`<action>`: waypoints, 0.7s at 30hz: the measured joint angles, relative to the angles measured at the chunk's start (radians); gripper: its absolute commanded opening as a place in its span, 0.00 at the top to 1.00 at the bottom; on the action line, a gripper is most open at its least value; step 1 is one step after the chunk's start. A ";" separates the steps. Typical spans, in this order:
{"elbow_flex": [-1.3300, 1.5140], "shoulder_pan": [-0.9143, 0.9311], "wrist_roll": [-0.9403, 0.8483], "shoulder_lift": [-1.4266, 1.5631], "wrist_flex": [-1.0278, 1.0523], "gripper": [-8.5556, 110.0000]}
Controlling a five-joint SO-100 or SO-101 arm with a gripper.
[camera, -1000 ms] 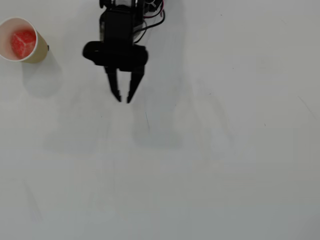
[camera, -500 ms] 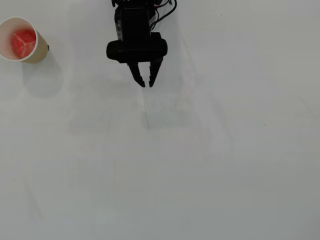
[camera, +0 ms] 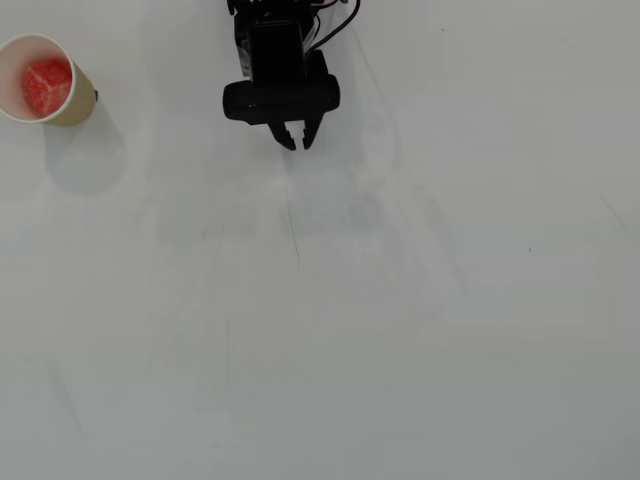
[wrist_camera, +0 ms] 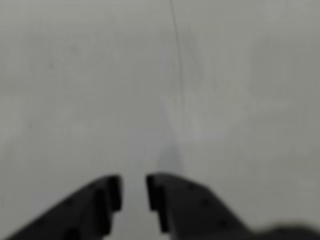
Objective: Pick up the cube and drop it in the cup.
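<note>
1. One cube [camera: 46, 87], red and speckled, sits inside the cup [camera: 14, 52] at the top left corner of the overhead view, on the white tabletop [camera: 400, 330].
2. The pincer [camera: 297, 146] is near the top centre of that view, well apart from the cup and to its right, tips pointing down the picture.
3. Its jaws stand almost together with only a narrow slit between them, and they grasp nothing.
4. In the wrist view the pincer [wrist_camera: 133, 192] shows two dark fingers [wrist_camera: 107, 192] at the bottom edge with bare tabletop [wrist_camera: 225, 100] between and beyond them; neither cube nor cup appears there.
</note>
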 measured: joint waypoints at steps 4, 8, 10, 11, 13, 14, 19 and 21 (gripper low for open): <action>0.002 0.003 0.000 0.000 0.054 0.91; 0.002 -0.012 0.000 0.000 0.109 0.91; 0.002 -0.023 -0.002 0.000 0.114 0.91; 0.002 -0.023 -0.002 0.000 0.117 0.91; 0.002 -0.017 -0.002 0.000 0.132 0.91; 0.002 -0.015 -0.002 0.000 0.137 0.91; 0.002 -0.012 -0.002 0.000 0.143 0.91; 0.002 -0.012 -0.002 0.000 0.143 0.90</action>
